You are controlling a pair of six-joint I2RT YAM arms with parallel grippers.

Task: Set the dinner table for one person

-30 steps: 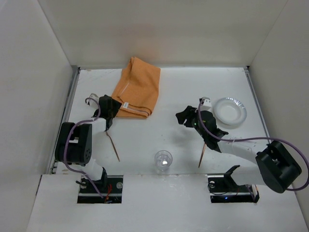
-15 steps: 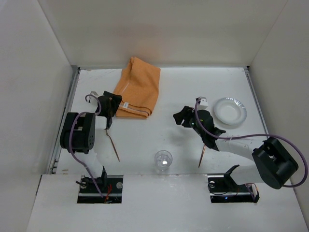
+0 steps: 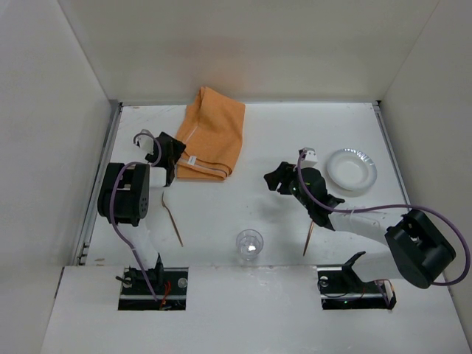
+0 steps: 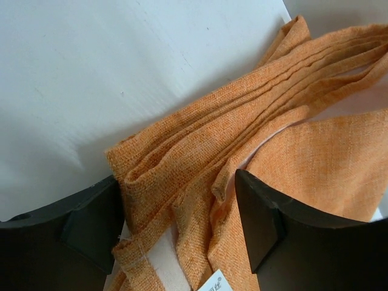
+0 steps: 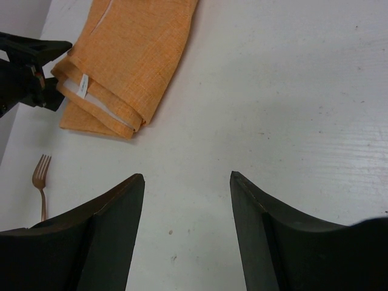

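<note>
Now left jaws advanced, spread astride orange cloth corner, possibly touching.

Folded orange cloth far left; fork, glass near edge; white plate right.

Place: robot lab test cell.
Walls: plain white upright panels box me in.
Surface: large matte white dinner table, thin metal side rails.
Mounts: my black arm bases bolted at its near edge.
</note>
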